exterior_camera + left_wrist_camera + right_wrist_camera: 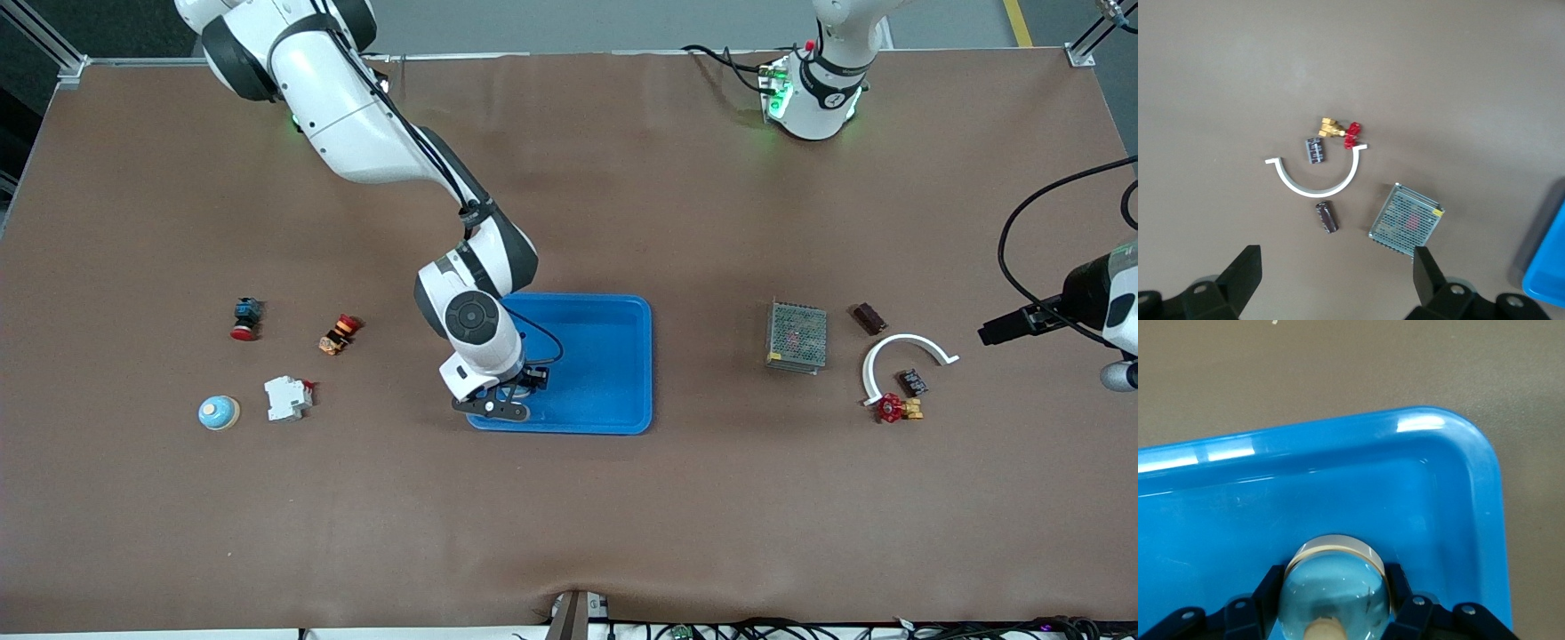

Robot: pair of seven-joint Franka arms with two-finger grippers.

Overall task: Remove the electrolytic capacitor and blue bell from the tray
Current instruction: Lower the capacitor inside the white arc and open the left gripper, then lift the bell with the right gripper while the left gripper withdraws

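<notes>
From the front I saw the brown table [622,516], the blue tray [613,364] mid-table, and my right gripper [498,402] low over the tray's corner nearest the camera. A second bell [218,412] sat toward the right arm's end. Left wrist: left gripper [1338,280] spread wide, high above the capacitor [1327,217] beside the white arc [1317,180]. Right wrist: fingers [1268,590] pinching a bell [1335,587] in the tray.
</notes>
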